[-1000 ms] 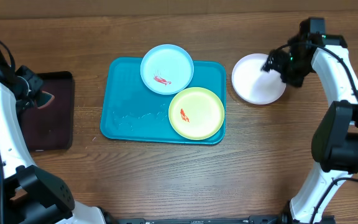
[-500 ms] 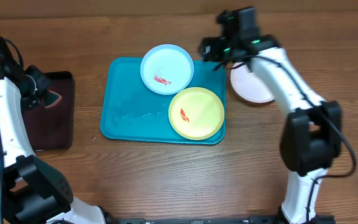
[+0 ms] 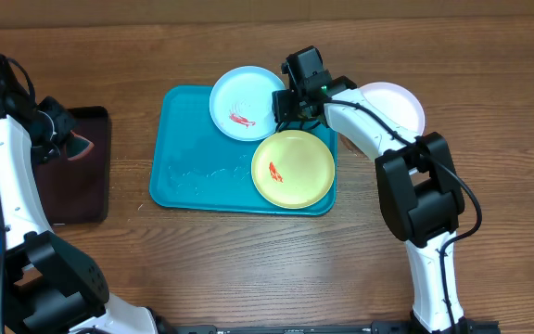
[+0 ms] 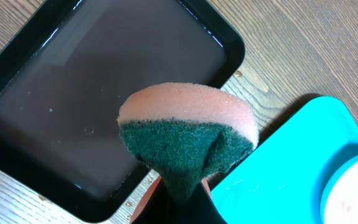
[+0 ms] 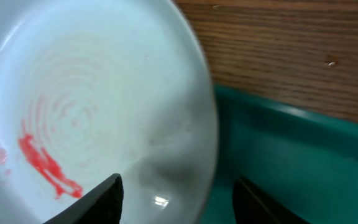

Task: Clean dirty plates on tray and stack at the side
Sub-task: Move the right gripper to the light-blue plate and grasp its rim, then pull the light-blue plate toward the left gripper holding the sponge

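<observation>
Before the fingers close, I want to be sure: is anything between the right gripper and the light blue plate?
Nothing visible is. The right gripper straddles the rim of the light blue plate: one finger above the plate, the other above the tray.

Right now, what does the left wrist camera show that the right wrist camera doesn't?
Only the left wrist view: a pink and green sponge pinched in the left gripper, with a dark tray behind it. Only the right wrist view: the light blue plate up close with its red smear, and the right gripper with one finger inside the rim and one outside, not yet closed. Both: the turquoise tray and the wooden table.
</observation>
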Available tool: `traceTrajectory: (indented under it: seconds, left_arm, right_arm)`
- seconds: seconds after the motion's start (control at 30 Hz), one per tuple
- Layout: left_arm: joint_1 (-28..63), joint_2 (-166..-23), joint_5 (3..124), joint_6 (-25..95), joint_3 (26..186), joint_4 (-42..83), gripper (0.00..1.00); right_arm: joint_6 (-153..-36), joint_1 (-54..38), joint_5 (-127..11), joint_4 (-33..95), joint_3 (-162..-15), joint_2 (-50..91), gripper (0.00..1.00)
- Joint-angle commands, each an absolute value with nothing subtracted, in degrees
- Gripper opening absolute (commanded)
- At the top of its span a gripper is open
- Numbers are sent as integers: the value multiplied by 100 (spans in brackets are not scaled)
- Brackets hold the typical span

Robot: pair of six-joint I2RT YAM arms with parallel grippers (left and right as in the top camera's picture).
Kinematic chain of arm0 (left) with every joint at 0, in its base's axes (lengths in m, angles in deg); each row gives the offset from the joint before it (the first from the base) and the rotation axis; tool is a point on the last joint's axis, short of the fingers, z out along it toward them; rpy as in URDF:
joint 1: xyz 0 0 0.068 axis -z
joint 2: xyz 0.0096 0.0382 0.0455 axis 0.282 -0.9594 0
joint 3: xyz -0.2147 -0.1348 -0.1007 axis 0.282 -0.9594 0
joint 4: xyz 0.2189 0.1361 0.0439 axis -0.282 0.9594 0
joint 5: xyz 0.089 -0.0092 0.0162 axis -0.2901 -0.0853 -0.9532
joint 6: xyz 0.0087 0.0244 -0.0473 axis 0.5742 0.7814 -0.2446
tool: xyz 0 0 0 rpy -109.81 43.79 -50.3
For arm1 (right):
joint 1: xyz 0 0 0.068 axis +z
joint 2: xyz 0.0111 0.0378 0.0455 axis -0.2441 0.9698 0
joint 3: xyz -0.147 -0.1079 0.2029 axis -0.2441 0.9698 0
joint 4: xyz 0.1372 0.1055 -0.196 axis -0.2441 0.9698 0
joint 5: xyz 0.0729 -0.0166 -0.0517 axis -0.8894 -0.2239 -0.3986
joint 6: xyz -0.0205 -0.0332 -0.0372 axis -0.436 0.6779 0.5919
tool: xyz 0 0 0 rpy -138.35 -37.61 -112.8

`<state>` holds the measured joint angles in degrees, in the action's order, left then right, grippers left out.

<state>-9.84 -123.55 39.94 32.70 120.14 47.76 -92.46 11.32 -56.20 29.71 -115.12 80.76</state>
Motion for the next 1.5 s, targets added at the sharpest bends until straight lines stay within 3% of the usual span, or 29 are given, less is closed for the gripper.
traceTrajectory:
  seconds: [0.0,0.13,0.43,0.6,0.77,1.37,1.47]
  left_arm:
    - [-929,-12366,4057,3362,12001,4743,4]
    - [-929,-12366,4055,3364,12001,4754,4]
    - [-929,-12366,4057,3362,12001,4761,4]
    - [-929,-12366,4055,3362,12001,4754,4]
    - [-929,-12368,4055,3362,12001,4739,4]
    - [-929,-12368,4057,3364,12001,4761,4]
    - [-929,-12368,4057,3364,12001,4763,4]
  right_arm:
    - [-9392,1421,-5985,2963,-11599,8065,52]
    - [-9392,1790,-6000,3083,-11604,8026,47]
    - [-9379,2394,-5714,3153,-11628,7436,52]
    - [-9054,2404,-4815,3000,-11628,7158,52]
    - [-8321,2280,-4529,2563,-11615,7320,60]
    - [-8332,2116,-5272,1431,-11613,8542,59]
    - [-8359,2116,-5272,1463,-11613,8651,49]
